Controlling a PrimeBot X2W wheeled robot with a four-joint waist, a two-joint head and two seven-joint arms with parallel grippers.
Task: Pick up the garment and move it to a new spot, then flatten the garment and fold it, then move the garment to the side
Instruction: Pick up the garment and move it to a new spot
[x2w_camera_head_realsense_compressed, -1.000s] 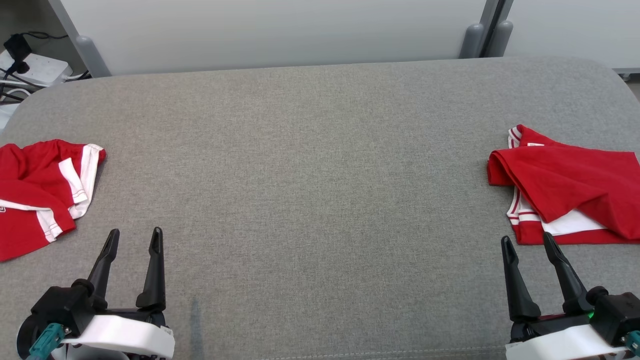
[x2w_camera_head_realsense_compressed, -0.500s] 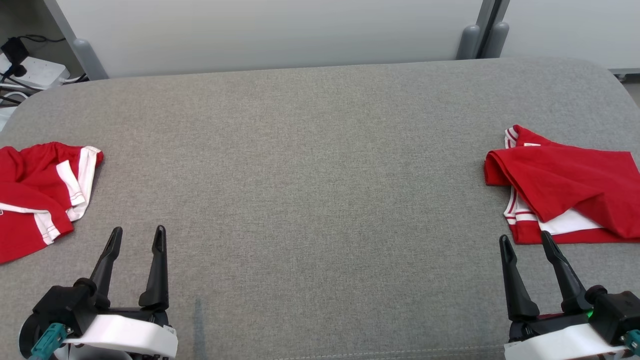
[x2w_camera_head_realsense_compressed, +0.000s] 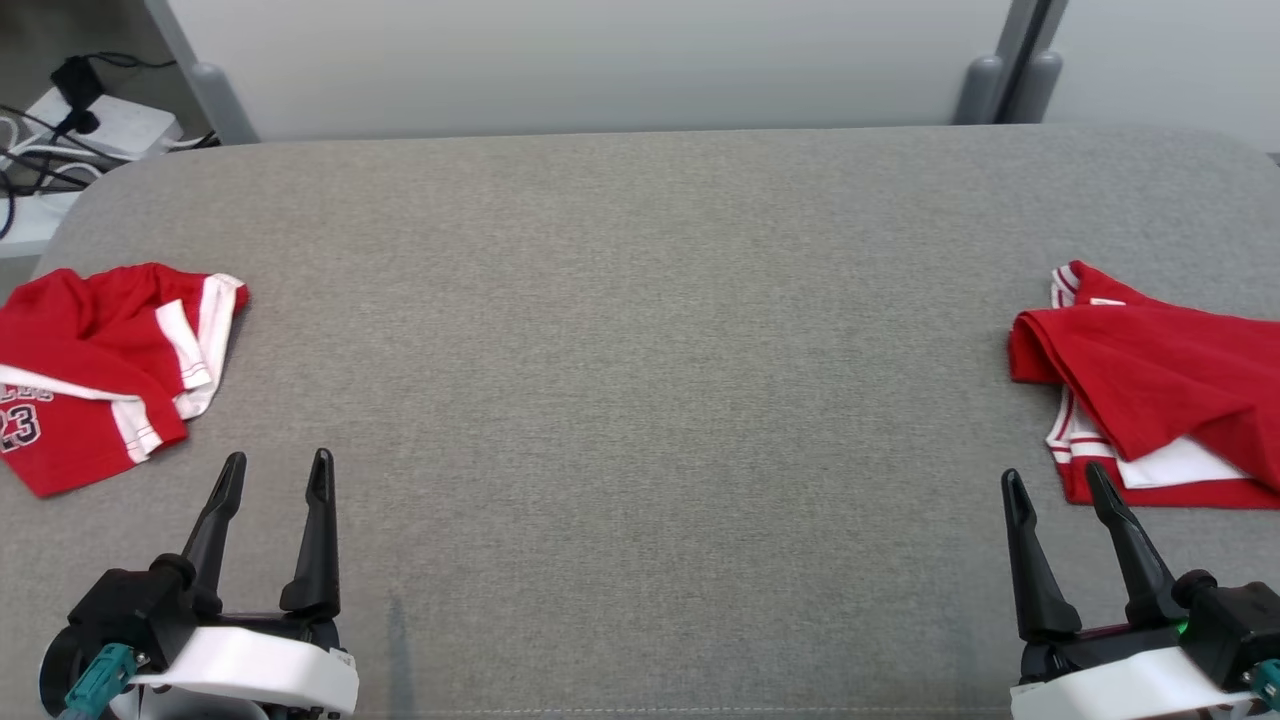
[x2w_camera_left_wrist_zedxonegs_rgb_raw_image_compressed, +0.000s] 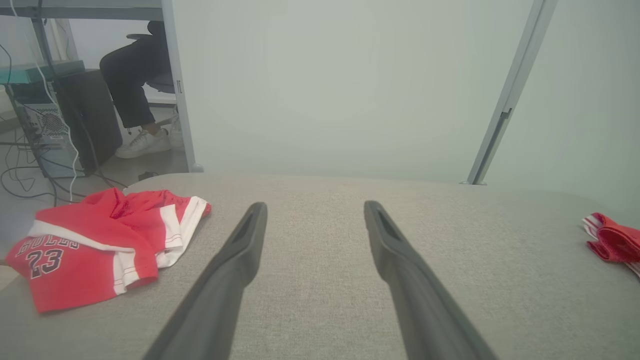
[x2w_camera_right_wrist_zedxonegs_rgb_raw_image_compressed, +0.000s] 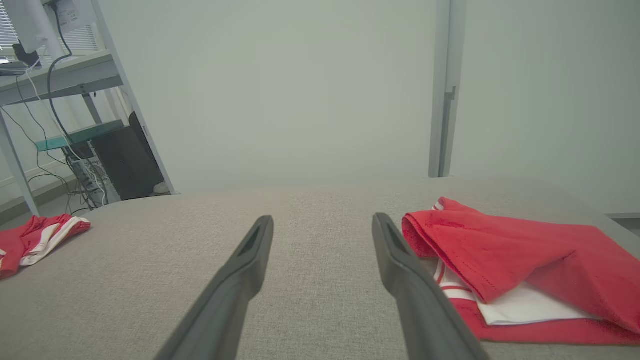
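On the grey counter, a crumpled jersey lies far left, a folded garment far right; left pincer and right pincer gape, empty.

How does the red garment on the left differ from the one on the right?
The left garment lies crumpled; the right garment is folded in flat layers. The left garment shows a printed 23; the right garment shows no print. Both are red with white trim, resting on the grey table.
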